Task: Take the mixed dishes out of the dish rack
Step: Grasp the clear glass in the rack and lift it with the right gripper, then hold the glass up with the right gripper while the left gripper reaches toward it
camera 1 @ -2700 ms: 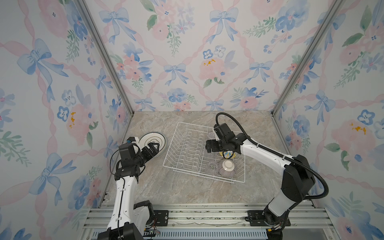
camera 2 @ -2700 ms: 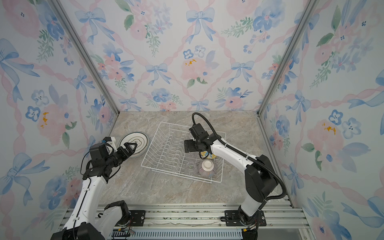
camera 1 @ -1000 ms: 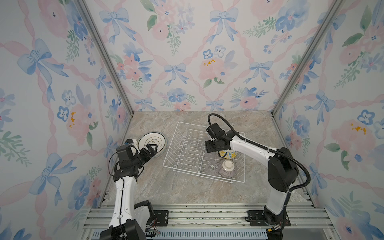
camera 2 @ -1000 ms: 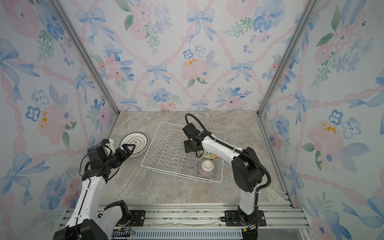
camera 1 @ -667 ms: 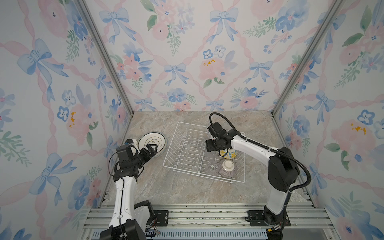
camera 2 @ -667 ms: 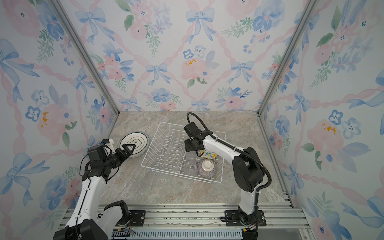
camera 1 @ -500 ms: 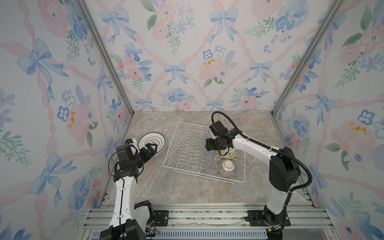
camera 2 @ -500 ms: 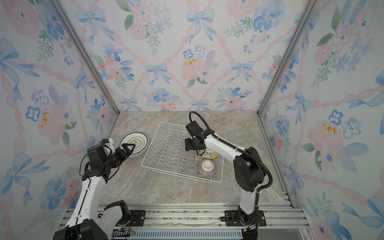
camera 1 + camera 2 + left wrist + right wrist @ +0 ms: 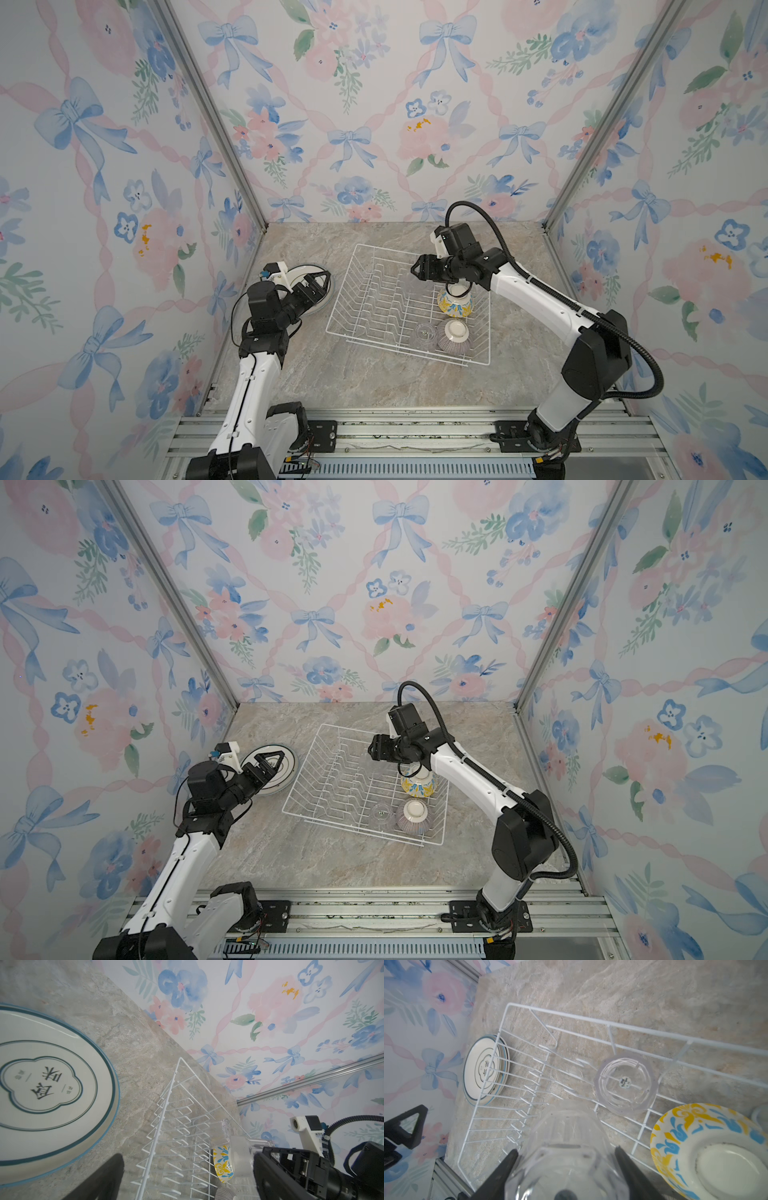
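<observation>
So we have the plates (image 9: 309, 286) stacked at nine o'clock of the rack (image 9: 374, 307), right gripper (image 9: 566, 1159) clamping a glass (image 9: 566, 1147), left gripper (image 9: 318, 284) open, bowls (image 9: 455, 301) remaining.

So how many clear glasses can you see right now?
3. One glass is clamped in the right gripper over the dish rack; another glass stands upside down beside the grey-striped bowl; a third stands just back-left of the yellow-blue bowl. More may be hidden.

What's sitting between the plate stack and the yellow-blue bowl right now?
The dish rack's empty divider prongs lie between the plate stack and the yellow-blue bowl, and a clear glass stands just back-left of the bowl.
</observation>
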Robot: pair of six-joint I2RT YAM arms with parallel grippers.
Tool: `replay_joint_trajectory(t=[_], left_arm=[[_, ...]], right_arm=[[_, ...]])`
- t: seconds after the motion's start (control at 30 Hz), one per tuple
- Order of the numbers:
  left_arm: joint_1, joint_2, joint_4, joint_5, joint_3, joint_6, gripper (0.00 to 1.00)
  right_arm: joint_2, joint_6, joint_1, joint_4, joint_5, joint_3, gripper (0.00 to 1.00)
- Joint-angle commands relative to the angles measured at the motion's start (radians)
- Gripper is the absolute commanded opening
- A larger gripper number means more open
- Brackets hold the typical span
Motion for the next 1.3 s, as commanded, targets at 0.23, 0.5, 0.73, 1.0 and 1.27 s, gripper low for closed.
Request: replay_joint_trajectory(t=[0.23,0.5,0.73,1.0,1.27], left_arm=[[-0.236,0.118,0.235,-0.103,0.072,-0.042,0.96],[-0.354,0.239,0.391,-0.109,0.112,-0.038,0.88],[-0.415,0.381,0.541,-0.048,0.183,-0.068,0.86],[-0.486,0.504,0.632,-0.005,0.272,-0.07,0.82],[-0.523,0.565,0.668,0.001,0.313,-0.073,0.78]], right_arm=[[-0.074,0.188,-0.087,0.225,-0.148,0.042,0.26],[-0.071,0.274,-0.09,0.312,-0.209,0.03,0.25],[-0.071,0.344,-0.089,0.381,-0.271,0.004,0.25],[-0.07,0.363,-0.089,0.392,-0.29,-0.001,0.24],[-0.066,0.372,-0.089,0.41,-0.31,-0.005,0.24]])
